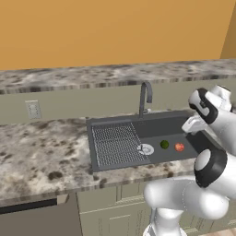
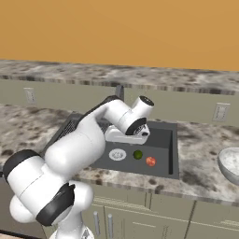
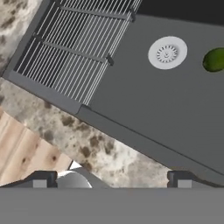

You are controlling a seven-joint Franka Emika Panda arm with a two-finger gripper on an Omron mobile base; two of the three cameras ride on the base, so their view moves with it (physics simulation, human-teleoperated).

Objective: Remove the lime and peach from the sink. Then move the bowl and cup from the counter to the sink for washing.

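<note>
The gripper (image 3: 112, 180) is held wide open and empty above the sink (image 3: 144, 109). The lime (image 3: 215, 59) is seen on the basin floor, ahead and to the right, beside the drain (image 3: 167, 52); the peach (image 2: 150, 161) lies just beyond.

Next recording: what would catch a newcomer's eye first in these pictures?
The dark grey sink set into the speckled counter, with the lime and the orange-red peach lying side by side on its floor, right of the silver drain. Next, the white arm bending over the basin, and the bowl on the counter at far right.
</note>
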